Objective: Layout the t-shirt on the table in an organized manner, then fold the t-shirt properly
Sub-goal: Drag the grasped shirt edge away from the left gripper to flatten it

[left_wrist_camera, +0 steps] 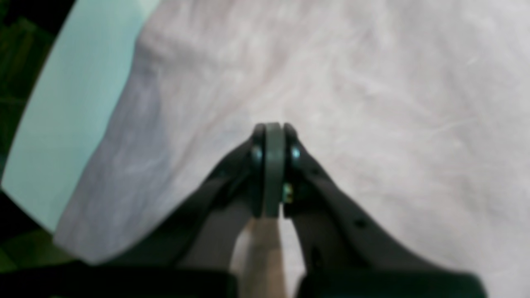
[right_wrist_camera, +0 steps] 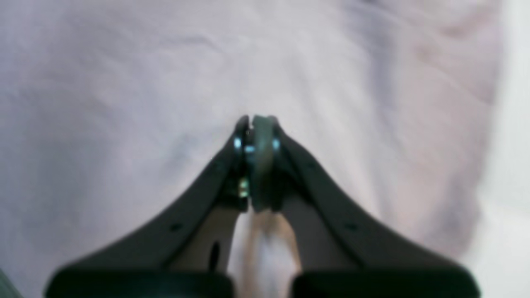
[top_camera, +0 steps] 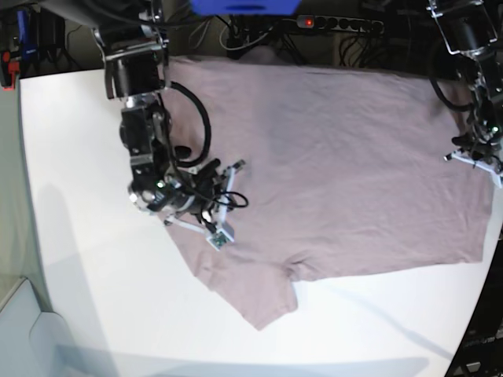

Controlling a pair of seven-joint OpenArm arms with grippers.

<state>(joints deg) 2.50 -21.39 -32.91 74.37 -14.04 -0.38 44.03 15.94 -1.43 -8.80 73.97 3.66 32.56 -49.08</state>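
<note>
Across the table (top_camera: 78, 259), t-shirt (top_camera: 338, 173) lengthwise

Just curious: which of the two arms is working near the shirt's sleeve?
The right arm, on the base view's left. Its hand sits over the t-shirt just above the sleeve; the left hand is at the opposite edge.

Lab: cables (top_camera: 259, 35), power strip (top_camera: 338, 23)
</note>
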